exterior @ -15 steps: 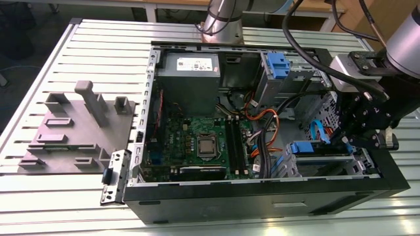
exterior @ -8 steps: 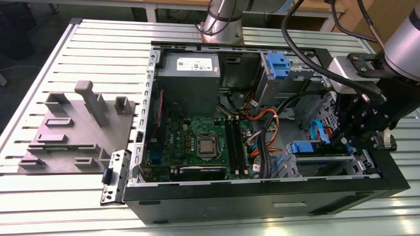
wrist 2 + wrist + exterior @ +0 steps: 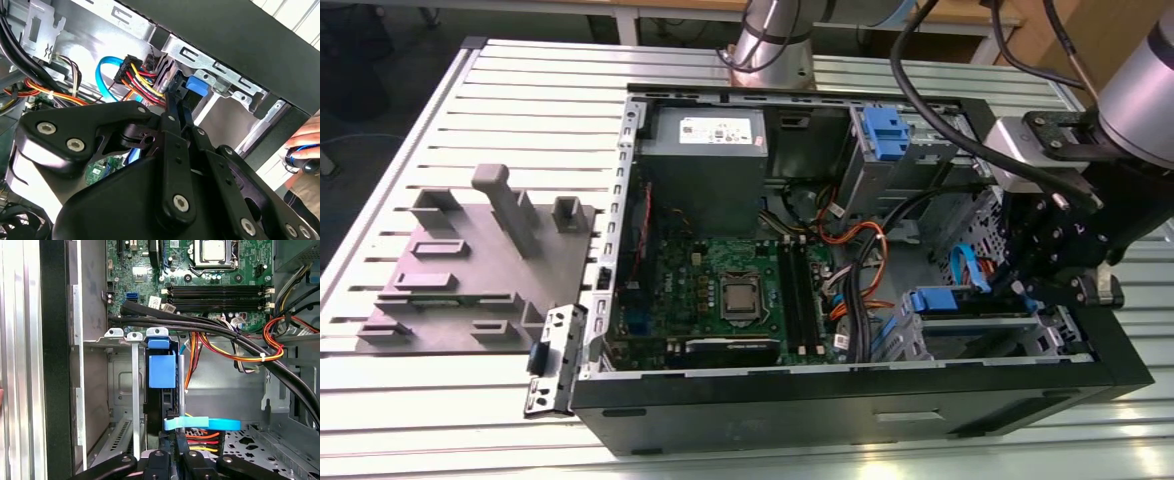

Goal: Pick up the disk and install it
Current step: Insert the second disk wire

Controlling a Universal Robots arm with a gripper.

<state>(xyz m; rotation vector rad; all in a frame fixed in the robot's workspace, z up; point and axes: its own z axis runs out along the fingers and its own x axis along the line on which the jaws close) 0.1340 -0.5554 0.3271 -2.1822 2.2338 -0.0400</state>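
The open computer case (image 3: 854,390) lay on its side on the slatted bench (image 3: 520,120), with the grey fixture block (image 3: 467,270) on the bench toward the exterior view's left. The tool (image 3: 1034,290) hung inside the case at the corner toward the exterior view's right, over the drive cage (image 3: 974,335).

In the first wrist view the disk (image 3: 162,390) stood on edge in the metal bay (image 3: 127,385), its blue carrier (image 3: 162,369) facing the camera, close beside the bay's upright plates. The tool (image 3: 177,442) was closed at the disk's near edge, fingers (image 3: 181,447) drawn together with the disk not between them. A light blue cable (image 3: 202,424) crossed just above the fingers, with red, yellow and orange wires (image 3: 200,437) beside it.

In the second wrist view the tool (image 3: 176,105) reached up to the blue carrier (image 3: 196,86) under the case rim. A person's hand (image 3: 305,145) rested outside the case.
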